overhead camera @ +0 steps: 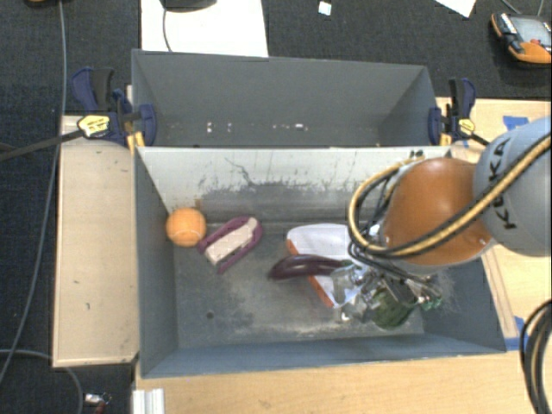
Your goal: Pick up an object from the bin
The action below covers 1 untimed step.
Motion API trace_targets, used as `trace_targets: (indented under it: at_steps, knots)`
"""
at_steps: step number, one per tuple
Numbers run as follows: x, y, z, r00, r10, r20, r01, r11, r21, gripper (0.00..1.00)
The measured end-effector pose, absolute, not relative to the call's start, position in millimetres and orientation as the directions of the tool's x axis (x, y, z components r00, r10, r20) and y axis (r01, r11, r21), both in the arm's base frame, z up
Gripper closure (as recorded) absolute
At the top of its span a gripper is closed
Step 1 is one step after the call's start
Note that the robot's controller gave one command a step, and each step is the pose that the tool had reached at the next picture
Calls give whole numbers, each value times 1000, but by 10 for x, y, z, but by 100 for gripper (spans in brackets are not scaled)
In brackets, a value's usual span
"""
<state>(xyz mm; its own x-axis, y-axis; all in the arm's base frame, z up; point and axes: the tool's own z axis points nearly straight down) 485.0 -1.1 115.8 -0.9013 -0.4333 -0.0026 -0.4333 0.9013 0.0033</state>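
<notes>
Grey bin floor (233, 309): dark purple pod (300, 268) lengthwise left-to-right, beside hand (355, 298)

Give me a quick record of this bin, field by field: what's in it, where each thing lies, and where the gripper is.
container: grey bin
gripper: low over the floor's right part
nearest things: dark purple aubergine-shaped piece to its left; white and orange item behind that; dark green thing at its right
left part: orange ball, with a purple and white wedge close beside it
</notes>
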Motion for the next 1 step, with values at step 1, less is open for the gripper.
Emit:
trace_targets:
  at_steps: [1]
  knots:
    - [4838,-11,1464,-902,-433,2,-433,902,6,100]
